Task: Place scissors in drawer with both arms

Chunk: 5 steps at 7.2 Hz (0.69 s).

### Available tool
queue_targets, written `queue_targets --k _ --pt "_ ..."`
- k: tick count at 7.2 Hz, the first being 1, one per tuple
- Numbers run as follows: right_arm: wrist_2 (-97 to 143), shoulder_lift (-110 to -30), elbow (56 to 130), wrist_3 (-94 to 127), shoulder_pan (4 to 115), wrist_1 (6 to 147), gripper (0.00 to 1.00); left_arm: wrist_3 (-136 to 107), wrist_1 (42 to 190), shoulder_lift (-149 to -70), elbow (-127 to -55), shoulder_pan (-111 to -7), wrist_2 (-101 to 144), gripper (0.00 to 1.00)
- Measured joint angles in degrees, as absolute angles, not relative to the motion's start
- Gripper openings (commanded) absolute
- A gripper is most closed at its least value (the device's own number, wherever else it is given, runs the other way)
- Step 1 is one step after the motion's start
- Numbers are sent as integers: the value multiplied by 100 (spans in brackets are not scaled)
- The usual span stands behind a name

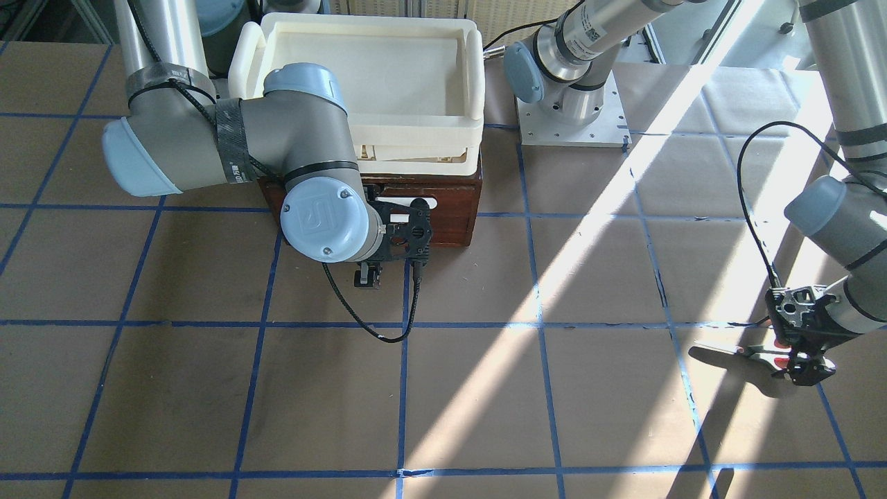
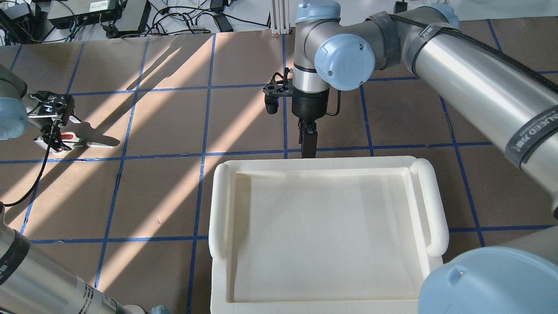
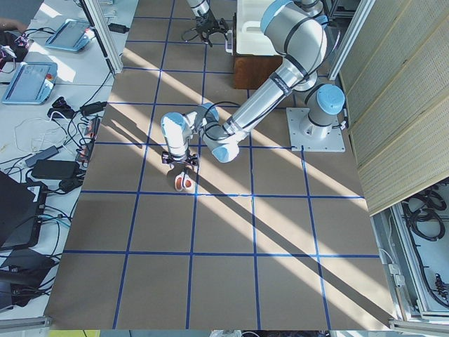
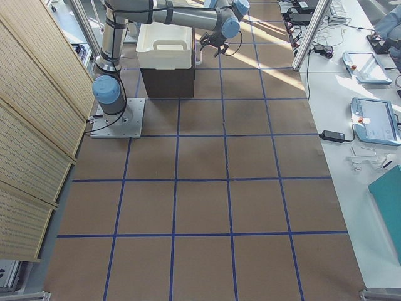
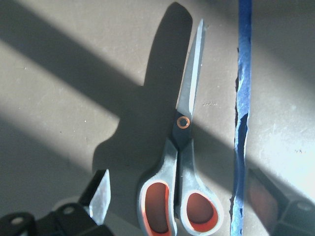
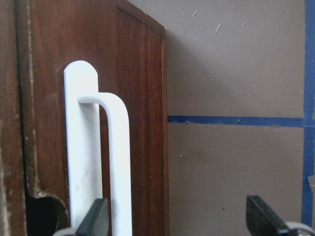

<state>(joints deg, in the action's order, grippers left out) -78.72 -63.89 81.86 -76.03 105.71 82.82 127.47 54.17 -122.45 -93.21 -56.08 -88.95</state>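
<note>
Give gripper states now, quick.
left gripper: open, fingers either side of the scissors, not gripping.
right gripper: open, at the drawer handle, not gripping it.

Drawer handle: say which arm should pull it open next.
Right. The right gripper sits open at the white handle of the drawer, the bar between its fingers in the wrist view. The left gripper is far off across the table, open over the scissors.
</note>
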Motion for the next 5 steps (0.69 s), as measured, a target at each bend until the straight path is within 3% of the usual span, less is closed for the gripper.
queue_targets --k 3,5 --pt "-7983 -6379 8204 -7586 10595 8246 100 12750 5364 -12458 -9311 -5608 -8899 96" --pt "-7994 -6368 8232 -7553 10599 8239 100 12749 5361 -12497 -9311 -5608 -8892 81"
